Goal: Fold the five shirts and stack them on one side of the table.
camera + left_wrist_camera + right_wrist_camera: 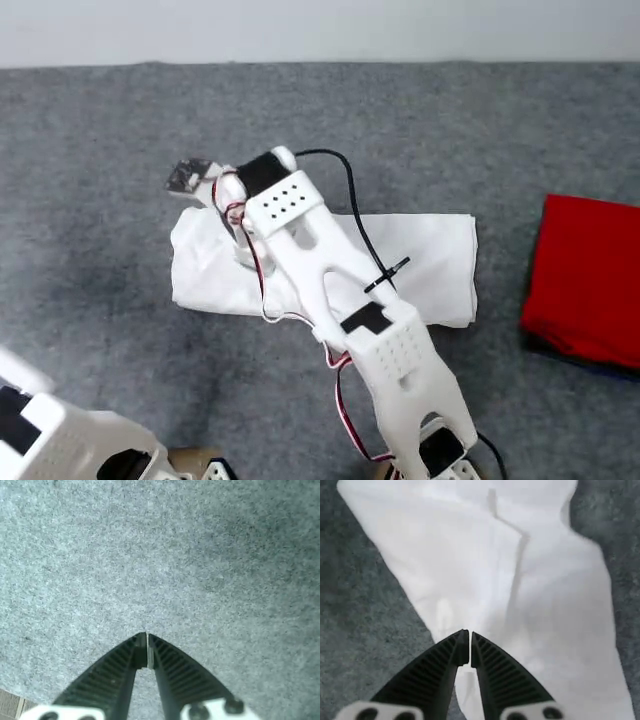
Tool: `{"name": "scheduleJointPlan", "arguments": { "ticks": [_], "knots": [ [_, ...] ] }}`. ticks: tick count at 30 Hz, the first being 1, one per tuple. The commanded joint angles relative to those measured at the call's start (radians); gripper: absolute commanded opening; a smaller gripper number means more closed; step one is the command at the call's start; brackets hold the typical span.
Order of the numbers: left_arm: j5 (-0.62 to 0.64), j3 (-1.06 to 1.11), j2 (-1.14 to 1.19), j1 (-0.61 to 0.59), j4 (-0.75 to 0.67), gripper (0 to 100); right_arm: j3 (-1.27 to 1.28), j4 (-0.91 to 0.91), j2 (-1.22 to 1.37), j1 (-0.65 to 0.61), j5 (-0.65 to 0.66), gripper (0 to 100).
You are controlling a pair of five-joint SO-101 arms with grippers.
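Note:
A white shirt (430, 260) lies partly folded in the middle of the grey table; in the right wrist view the white shirt (540, 580) spreads out beneath the fingers. My right gripper (190, 178) hangs over the shirt's left end on the long white arm. Seen from its wrist, the right gripper (469, 647) is shut, tips just above the cloth near its edge, and no fold shows between them. A folded red shirt (590, 280) sits at the table's right side on a dark folded one (560, 352). My left gripper (148, 650) is shut over bare grey felt.
The grey felt table (100, 130) has open room to the left and behind the white shirt. The left arm's white base (60, 440) sits at the front left corner. A black cable (350, 200) runs along the right arm.

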Motion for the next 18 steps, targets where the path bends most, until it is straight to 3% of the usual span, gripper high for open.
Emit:
{"name": "scheduleJointPlan", "arguments": {
  "ticks": [1, 10, 18],
  "knots": [
    [-0.009, -0.005, -0.064, 0.005, -0.009, 2, 0.112, 0.036, -0.097, 0.004, -0.015, 0.9],
    [-0.006, -0.005, -0.064, 0.063, -0.009, 2, 0.152, -0.071, 0.068, 0.110, -0.011, 0.9],
    [-0.006, -0.005, -0.064, 0.061, -0.009, 2, 0.152, 0.031, -0.156, 0.094, -0.020, 0.9]
  ]
}}
